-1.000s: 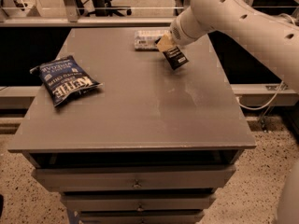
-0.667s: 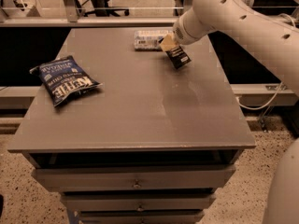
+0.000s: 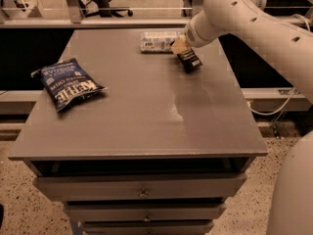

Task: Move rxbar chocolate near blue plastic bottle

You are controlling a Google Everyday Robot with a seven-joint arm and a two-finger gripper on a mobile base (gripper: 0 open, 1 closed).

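The rxbar chocolate (image 3: 190,60) is a small dark bar with a white label, tilted at the far right of the table top. My gripper (image 3: 180,46) comes in from the right on a white arm and is opening at the bar's upper end. The bar's lower end is at or just above the table. The blue plastic bottle (image 3: 159,41) lies on its side at the table's far edge, just left of the gripper and about a bar's width from the bar.
A dark-blue chip bag (image 3: 68,83) lies at the table's left side. The grey table (image 3: 146,121) has drawers below its front edge. The white arm (image 3: 254,23) spans the right side. A rail and chairs stand behind the table.
The gripper and the bar have shifted slightly to the right and stay beside the bottle. The bottle and the chip bag have not moved.
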